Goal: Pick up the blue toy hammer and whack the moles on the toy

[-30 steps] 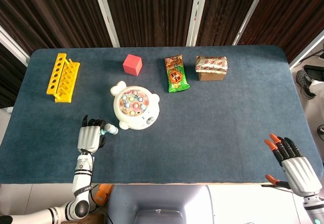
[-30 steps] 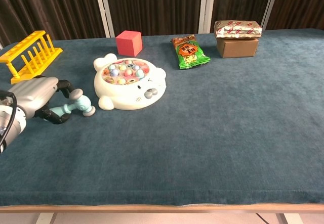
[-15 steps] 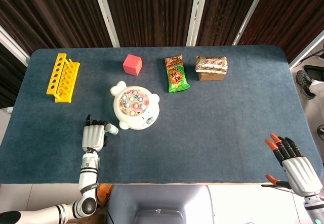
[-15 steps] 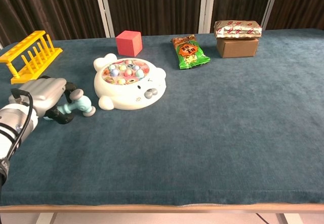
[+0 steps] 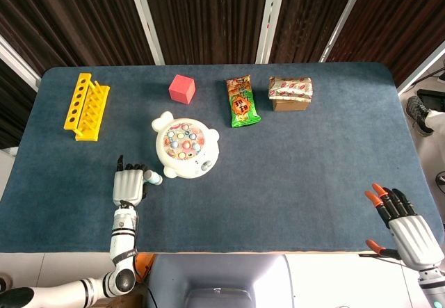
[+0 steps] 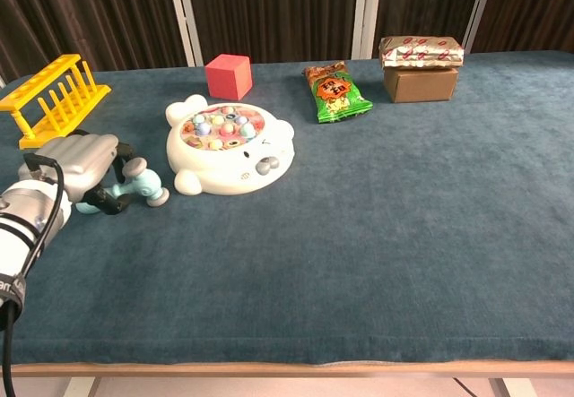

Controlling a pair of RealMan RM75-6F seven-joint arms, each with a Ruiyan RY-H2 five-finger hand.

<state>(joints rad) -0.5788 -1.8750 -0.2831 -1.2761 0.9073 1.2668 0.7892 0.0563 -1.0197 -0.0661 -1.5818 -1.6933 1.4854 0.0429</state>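
The blue toy hammer lies on the table just left of the white mole toy, its grey head towards the toy. My left hand is over the handle, dark fingers curled around it; in the head view this left hand hides most of the handle. The mole toy is bear-shaped with several coloured moles on top. My right hand hangs at the table's near right edge, fingers spread, holding nothing; the chest view does not show it.
A yellow rack stands at the far left. A red cube, a green snack bag and a brown box topped by a packet line the far side. Dark blue cloth covers the table.
My left hand has shifted slightly right along the handle, towards the hammer head. The hammer itself has stayed on the table. The right hand has barely moved.
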